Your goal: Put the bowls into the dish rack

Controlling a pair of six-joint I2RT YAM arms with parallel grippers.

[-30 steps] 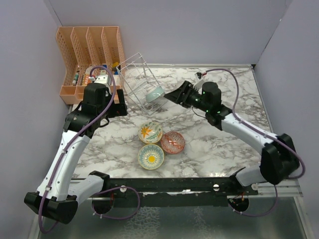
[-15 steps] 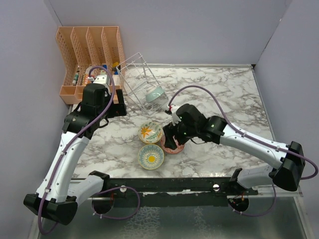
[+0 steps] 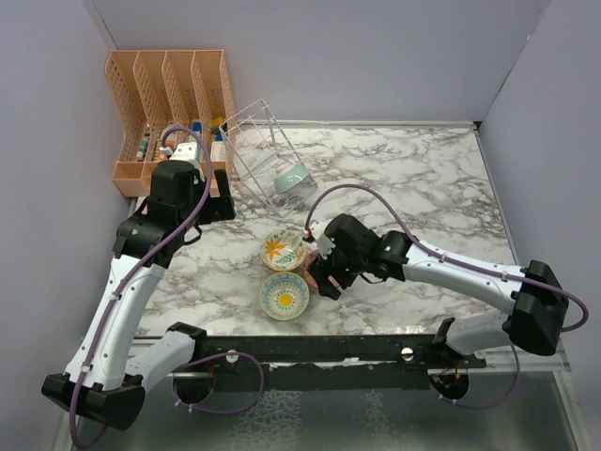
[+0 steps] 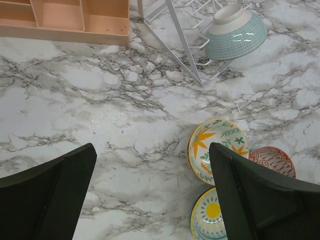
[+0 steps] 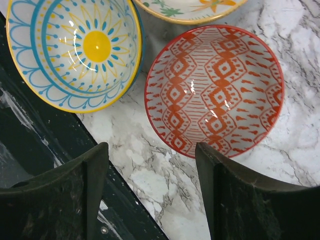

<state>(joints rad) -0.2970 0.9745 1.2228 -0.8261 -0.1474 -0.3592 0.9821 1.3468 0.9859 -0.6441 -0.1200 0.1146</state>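
Step in hand: pickup of the next bowl. One teal bowl already lies on its side inside the dish rack, at the rack's near corner. Three bowls are not yet loaded and sit upright on the bench in a tight cluster near its front edge: the orange flower bowl, the yellow sun bowl and the red patterned bowl.

The right gripper hangs directly above the near rim of the red patterned bowl, jaws apart and empty. The left gripper hovers over bare bench to the left of the rack and the cluster, jaws apart and empty.

Next move, as judged: lower the right jaws so that one finger goes inside the red bowl's rim and one outside, then close on the wall. The rim is thin and glazed, so a shallow bite is likely to slip.

Obstructions: the sun bowl lies just beside the red bowl and could be knocked by a finger. The black rail runs close along the near side. The orange file organizer stands just left of the rack
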